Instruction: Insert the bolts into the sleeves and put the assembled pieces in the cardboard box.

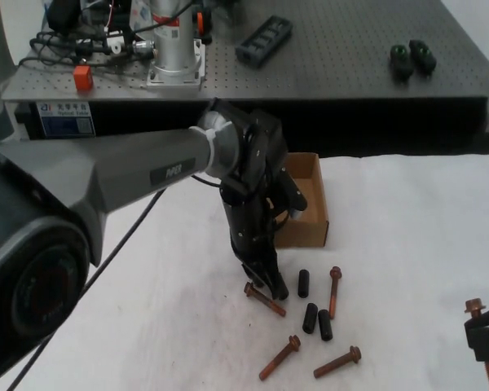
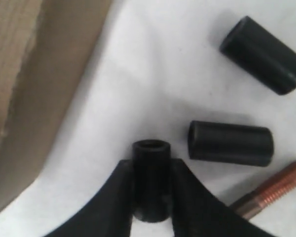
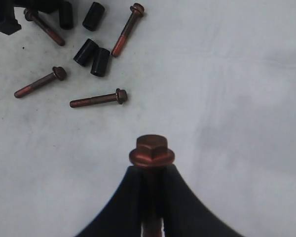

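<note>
Copper bolt, shank partly hidden, is clamped in the right gripper, while the left gripper clasps a sleeve

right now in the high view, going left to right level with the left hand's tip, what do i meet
left hand shut on a sleeve, loose sleeve, loose bolt, right hand shut on a bolt

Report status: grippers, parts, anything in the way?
Left gripper shut on sleeve, near cardboard box. Right gripper shut on bolt, off to the side. Loose bolts and loose sleeves scattered around left gripper.
</note>
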Available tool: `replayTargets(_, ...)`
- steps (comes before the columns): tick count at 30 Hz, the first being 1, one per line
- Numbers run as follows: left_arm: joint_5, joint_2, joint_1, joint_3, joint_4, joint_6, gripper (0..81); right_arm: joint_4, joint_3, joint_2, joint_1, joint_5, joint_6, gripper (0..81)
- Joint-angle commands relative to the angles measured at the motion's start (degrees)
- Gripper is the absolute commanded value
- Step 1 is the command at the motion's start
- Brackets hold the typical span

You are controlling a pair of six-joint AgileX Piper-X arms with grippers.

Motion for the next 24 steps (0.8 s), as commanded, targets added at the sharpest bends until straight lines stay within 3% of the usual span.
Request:
replayTargets(1, -0.7, -2.1, 0.1, -2.4, -2.4, -3.6, 0.7, -1.5, 0.0, -0.4, -0.3, -0.9, 0.3, 5.5)
replayTargets(4, -0.7, -7.3, 0.8, -2.2, -2.4, -8.7, 0.7, -4.8, 0.1, -0.4, -0.3, -3.4, 1.5, 5.5)
replayTargets(6, 3.6, -12.0, 1.8, -1.0, -2.5, -13.0, 0.7, -9.5, 1.3, -0.4, -0.2, -9.1, 6.0, 5.5)
replayTargets(8, 9.2, -17.1, 2.9, 3.4, -4.3, -16.5, 0.7, -19.6, 3.7, -0.2, 0.1, -17.0, 11.3, 5.5)
replayTargets(11, 12.1, -26.5, 3.8, 14.3, -10.3, -21.6, 0.7, -38.0, 8.1, 0.8, 1.9, -25.0, 23.9, 5.5)
replayTargets(18, 35.3, -49.2, 1.3, 43.0, -35.5, -26.4, 0.7, -77.7, 11.7, 7.5, 10.9, -25.5, 42.8, 5.5)
replayTargets(20, 38.0, -53.6, 0.1, 47.9, -41.2, -28.6, 0.7, -85.6, 11.7, 10.2, 13.3, -25.5, 46.4, 5.5)
replayTargets(24, 38.9, -59.8, -1.4, 53.6, -47.1, -32.8, 0.7, -89.1, 11.6, 13.4, 16.5, -25.5, 49.2, 5.5)
